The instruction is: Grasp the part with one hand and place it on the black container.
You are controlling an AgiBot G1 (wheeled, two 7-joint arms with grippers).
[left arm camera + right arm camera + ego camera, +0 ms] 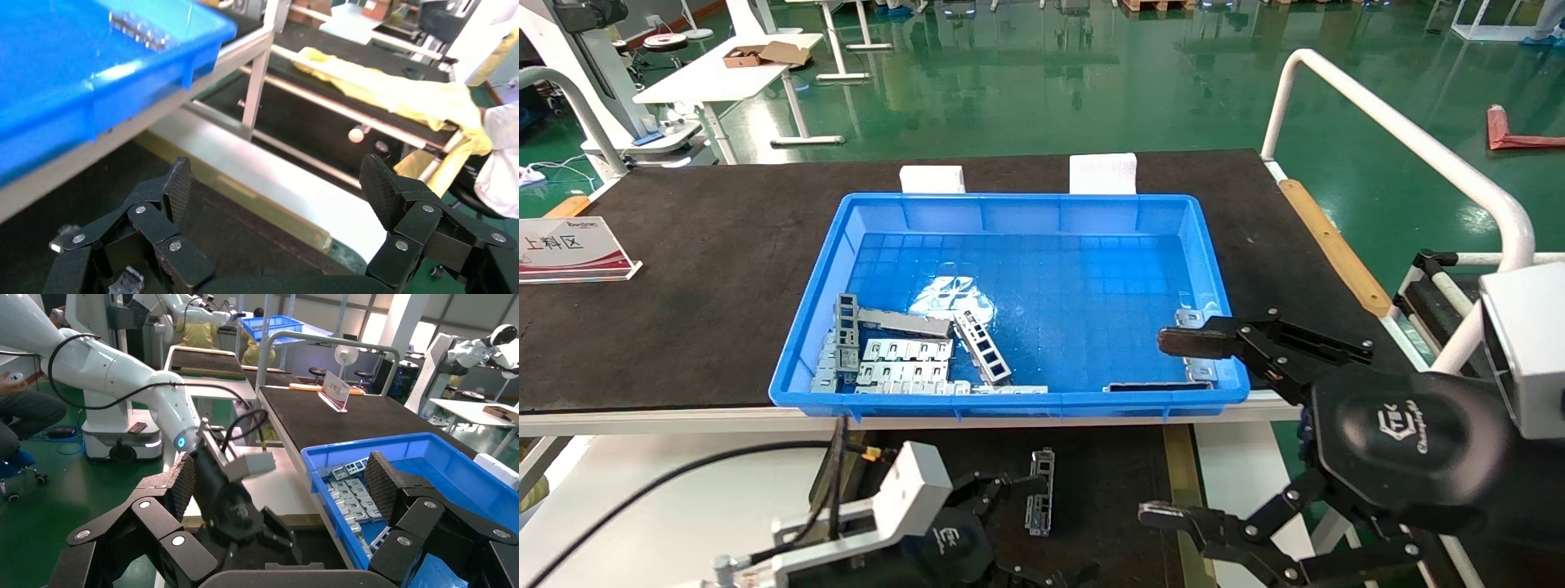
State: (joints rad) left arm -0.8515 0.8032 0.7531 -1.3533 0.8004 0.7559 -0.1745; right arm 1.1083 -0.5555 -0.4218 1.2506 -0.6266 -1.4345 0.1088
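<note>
One part (1039, 492), a narrow silver channel with cutouts, lies on the black container (1107, 490) below the table's front edge. My left gripper (1017, 531) is open and empty right beside it, fingers apart over the black felt (202, 226) in the left wrist view, where the gripper (278, 190) holds nothing. My right gripper (1181, 429) is open and empty, hovering over the front right corner of the blue bin (1214, 269). In the right wrist view it (283, 478) is wide open, looking at the left arm's gripper (238, 514). Several more parts (903, 351) lie in the bin.
The blue bin sits on a black-topped table (682, 245). A brass-coloured rail (1177, 465) borders the black container on the right. A white tube railing (1401, 131) stands at the right. A sign (568, 249) stands at the table's left edge.
</note>
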